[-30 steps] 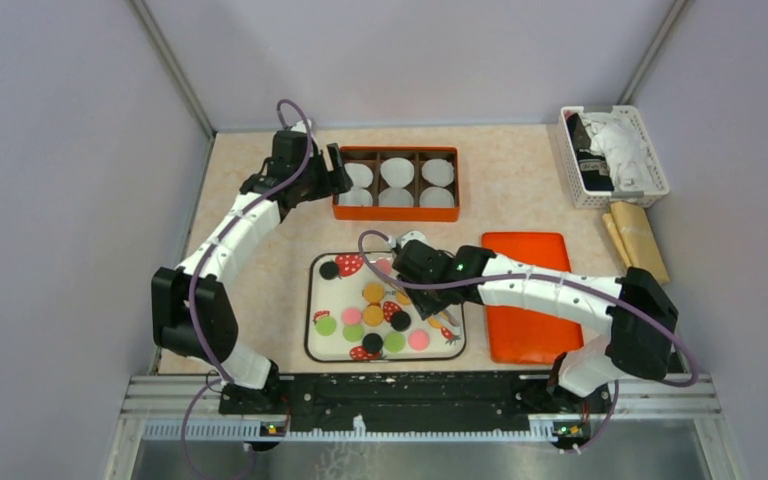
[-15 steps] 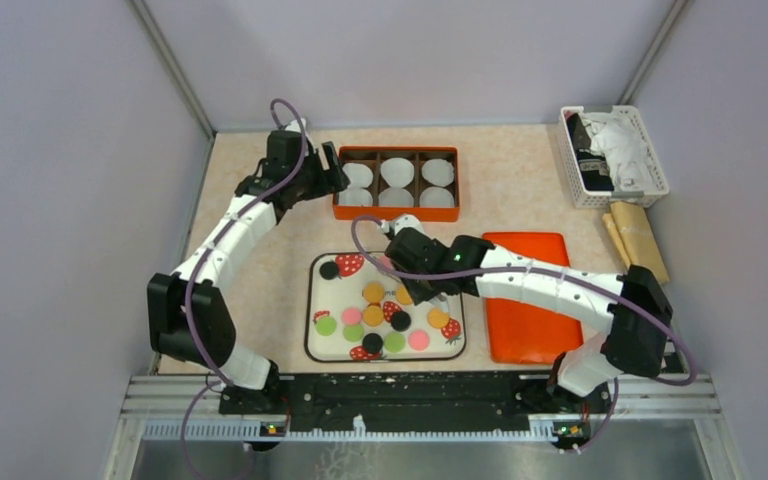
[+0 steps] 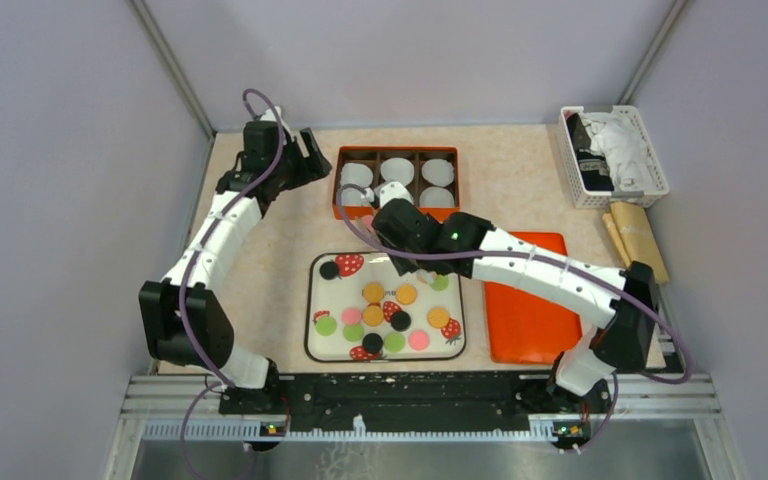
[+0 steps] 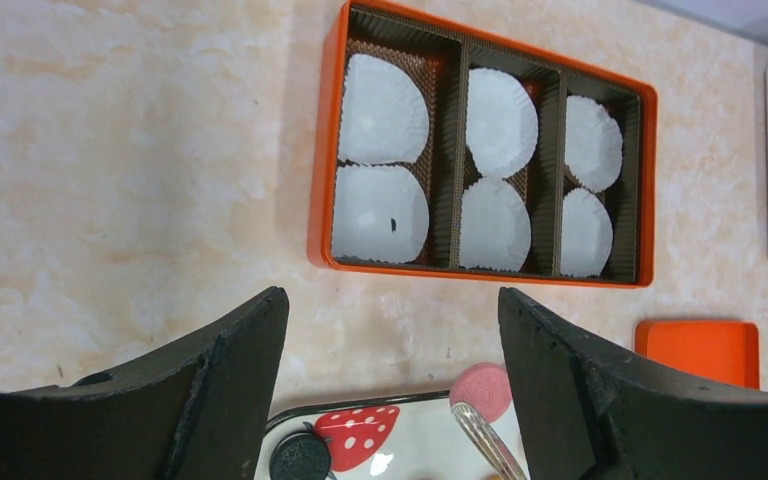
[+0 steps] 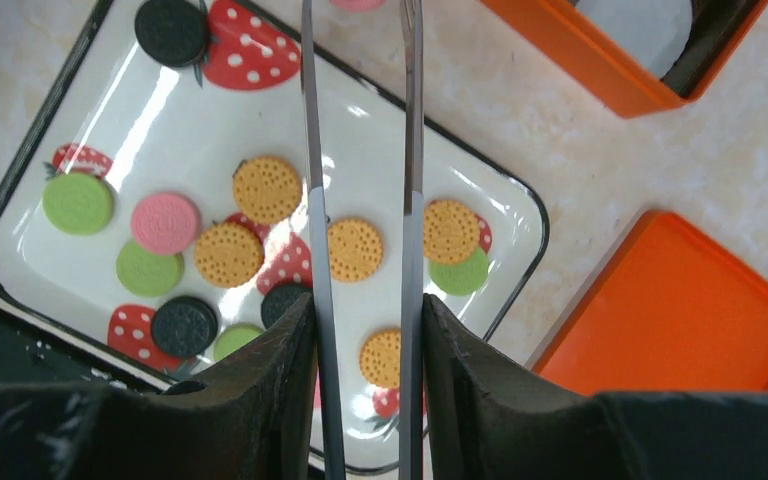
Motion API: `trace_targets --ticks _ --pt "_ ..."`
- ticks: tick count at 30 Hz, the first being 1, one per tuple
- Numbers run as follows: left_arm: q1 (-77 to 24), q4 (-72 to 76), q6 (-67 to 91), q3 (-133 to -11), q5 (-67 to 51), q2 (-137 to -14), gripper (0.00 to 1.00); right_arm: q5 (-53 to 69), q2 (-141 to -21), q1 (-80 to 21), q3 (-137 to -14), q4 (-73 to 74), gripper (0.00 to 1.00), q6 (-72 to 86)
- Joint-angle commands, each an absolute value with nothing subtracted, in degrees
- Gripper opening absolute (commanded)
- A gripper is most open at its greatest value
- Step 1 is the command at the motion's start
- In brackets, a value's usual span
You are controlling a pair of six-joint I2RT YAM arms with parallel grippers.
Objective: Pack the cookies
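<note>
Several orange, pink, green and black cookies (image 3: pixel 373 292) lie on a strawberry-patterned tray (image 3: pixel 312 300); they also show in the right wrist view (image 5: pixel 266 188). My right gripper (image 3: pixel 410 258) (image 5: pixel 365 305) is shut on metal tongs (image 5: pixel 312 150). The tong tips pinch a pink cookie (image 4: pixel 482 388) just past the tray's far edge, short of the orange box (image 3: pixel 457 185). The box holds several white paper cups (image 4: pixel 381 95). My left gripper (image 3: pixel 312 158) (image 4: pixel 392 300) is open and empty, left of the box.
An orange lid (image 3: pixel 525 300) lies right of the tray. A white basket (image 3: pixel 615 155) with cloth stands at the back right, with a tan roll (image 3: pixel 640 240) in front of it. Walls close in both sides.
My right arm has lifted from the tray and moved toward the box with the pink cookie in the tongs. My left arm has drawn back to the left, away from the box.
</note>
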State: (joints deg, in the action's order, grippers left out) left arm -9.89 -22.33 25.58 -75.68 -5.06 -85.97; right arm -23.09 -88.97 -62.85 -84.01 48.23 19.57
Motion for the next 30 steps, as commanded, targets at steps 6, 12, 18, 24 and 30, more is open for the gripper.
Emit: trace_targets --ticks 6,12,18,24,30 --pt "-7.87 -20.80 26.46 -79.09 -7.43 -84.27 0.83 -27.05 -102.34 -56.71 -101.44 43.26 0.00 12.36" --pt "-7.73 -20.24 26.46 -77.88 -8.47 -84.49 0.82 -24.84 -112.48 -51.00 -111.92 40.54 0.00 9.04" --pt "-7.65 -20.10 26.37 -77.05 -8.51 -84.43 0.82 -21.72 -121.59 -48.35 -120.07 40.64 0.00 7.39" --pt "-7.65 -19.50 26.54 -76.05 -8.55 -84.21 0.82 -21.35 -125.44 -48.02 -122.42 39.44 0.00 5.77" --pt "-7.65 -19.20 26.63 -75.35 -8.80 -84.12 0.82 -22.02 -126.81 -47.80 -122.96 38.91 0.05 5.27"
